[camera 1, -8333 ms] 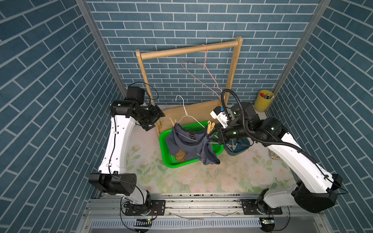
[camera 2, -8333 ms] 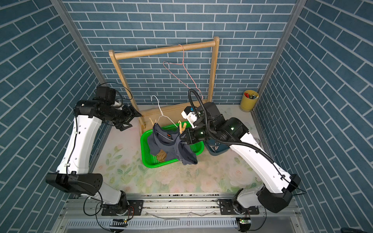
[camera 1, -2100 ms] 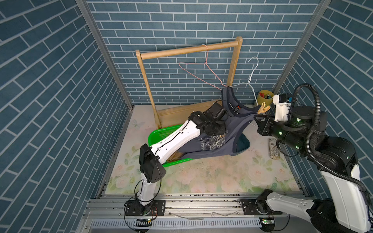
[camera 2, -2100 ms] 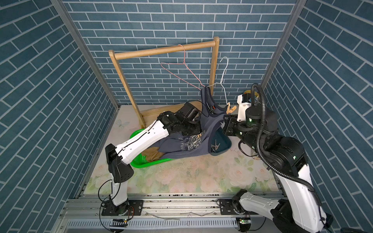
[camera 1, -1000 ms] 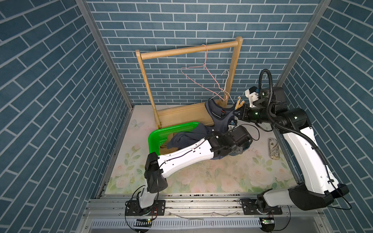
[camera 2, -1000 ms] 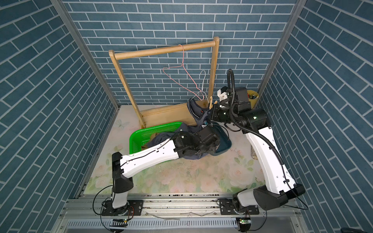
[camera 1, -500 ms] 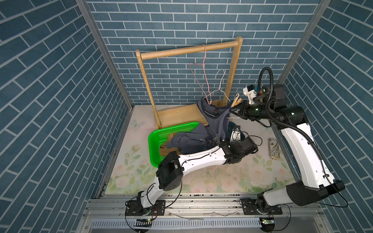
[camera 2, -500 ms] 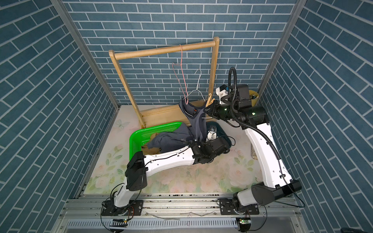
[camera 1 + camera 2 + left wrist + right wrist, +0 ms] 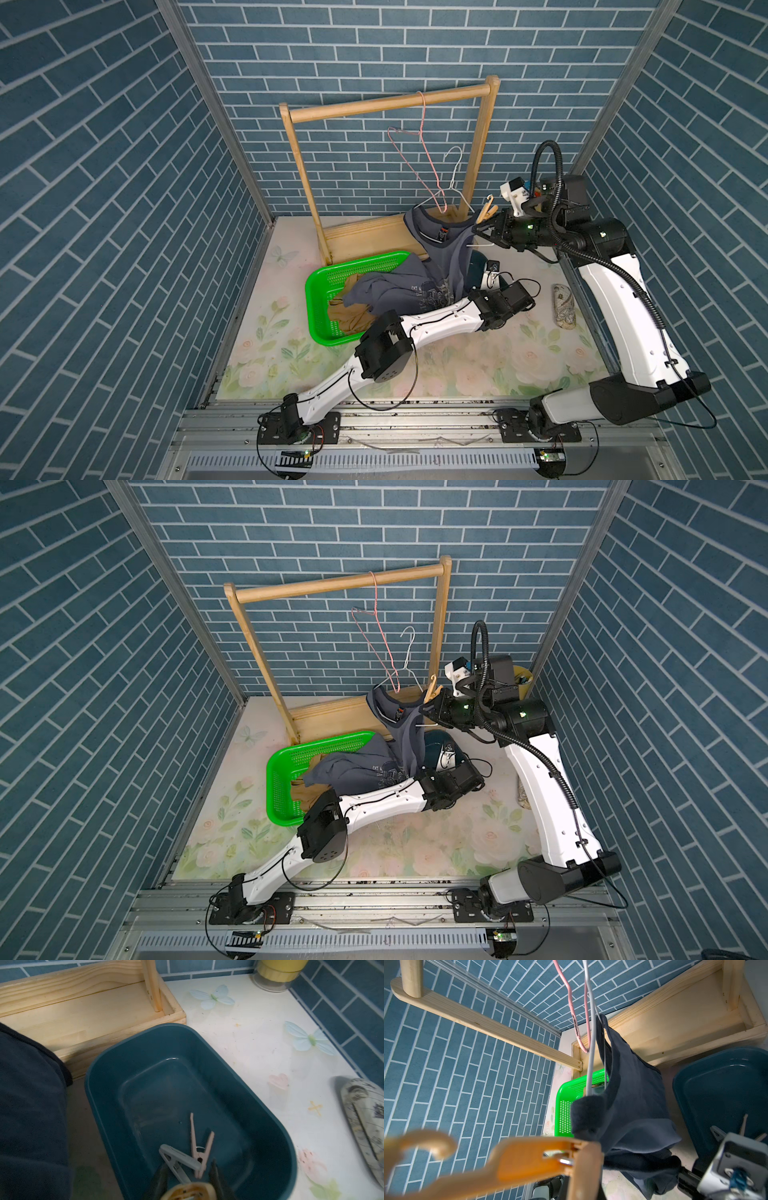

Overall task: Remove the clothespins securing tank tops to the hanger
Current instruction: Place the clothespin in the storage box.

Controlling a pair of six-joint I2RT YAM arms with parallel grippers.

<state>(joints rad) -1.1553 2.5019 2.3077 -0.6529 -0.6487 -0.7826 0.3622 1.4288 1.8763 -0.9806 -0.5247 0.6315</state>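
Two tank tops occupy the left of the scene. The tan-brown top [image 9: 353,318] is bunched inside the green basket [image 9: 357,266]. The dark top [image 9: 399,291] trails from over the basket up to the white hanger [image 9: 590,1064].

Next, the left gripper [image 9: 189,1164] hangs low over the teal bin [image 9: 228,1076], in which lie a grey clothespin [image 9: 178,1155] and a pale clothespin [image 9: 193,1138]. Its fingers stand narrowly apart with a tan object [image 9: 189,1189] between them, probably another pin. Whether they pinch it or have let go cannot be told.

Farther back and higher, the tan clothespin [image 9: 485,212] stands on the hanger's shoulder end, at the dark top's strap. In both top views its long axis points up and slightly right. The right gripper [image 9: 481,230] is closed on that end of the hanger, just beside and below the pin.

Judgement: the right gripper is nearer but is occupied as the support. The left gripper, well apart and lower, would have to rise toward the pin's free tails, which point away from the table.
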